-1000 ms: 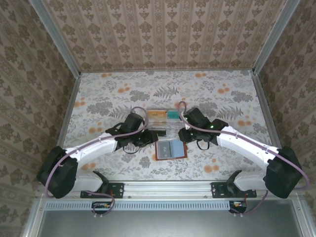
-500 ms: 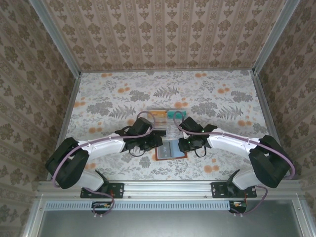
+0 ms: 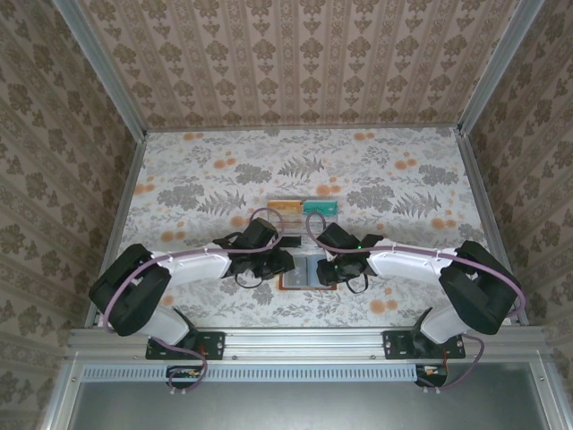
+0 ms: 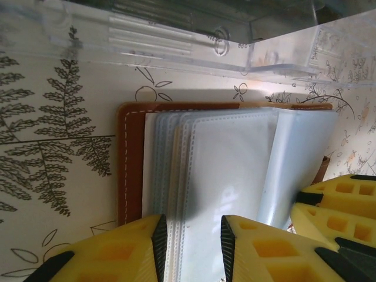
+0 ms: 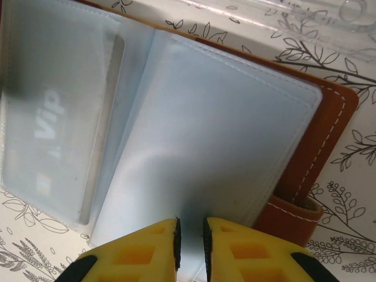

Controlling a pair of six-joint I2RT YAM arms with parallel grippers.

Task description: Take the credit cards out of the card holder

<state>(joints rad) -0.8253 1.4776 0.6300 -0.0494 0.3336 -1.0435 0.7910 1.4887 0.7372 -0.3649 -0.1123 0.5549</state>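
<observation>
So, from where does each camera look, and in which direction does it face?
Top external: fixed above and behind the arm bases, looking down and forward over the table; both arms show, with the left pincer and right pincer at the card holder.
Left wrist: on the left arm, looking along its yellow fingers onto the holder's clear sleeves.
Right wrist: on the right arm, looking past its yellow fingers onto the sleeves.
Shared: both wrist views hold the card holder and the clear tray.

Both arms stretch low and angle inward toward each other. The left tool [image 4: 192, 242] has its fingers a little apart; the right tool [image 5: 191, 239] has them nearly together.
</observation>
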